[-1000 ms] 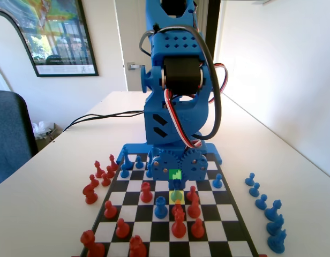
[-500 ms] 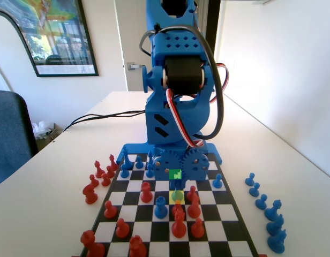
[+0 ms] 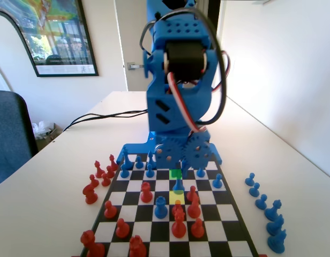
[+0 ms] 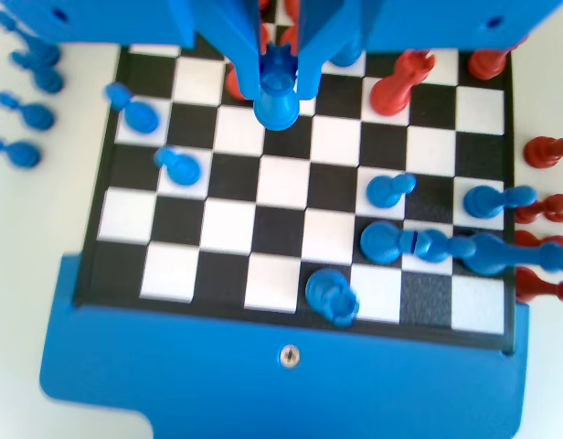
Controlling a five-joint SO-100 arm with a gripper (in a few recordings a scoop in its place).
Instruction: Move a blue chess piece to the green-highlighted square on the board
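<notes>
Now the gripper (image 4: 278,78), jaws closed on the blue chess piece (image 4: 277,96), carries it above the board (image 4: 263,229); next, lower onto the green-highlighted square (image 3: 176,174).

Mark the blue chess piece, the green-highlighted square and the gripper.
blue chess piece (image 4: 278,99), wrist view, its body.
green-highlighted square (image 3: 176,174), fixed view, its middle.
gripper (image 4: 279,69), wrist view, between the fingers.

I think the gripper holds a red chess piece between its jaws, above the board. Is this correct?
Not quite. In the wrist view the piece between the jaws of the gripper is the blue chess piece, not a red one. The rest holds: it hangs above the board.
</notes>
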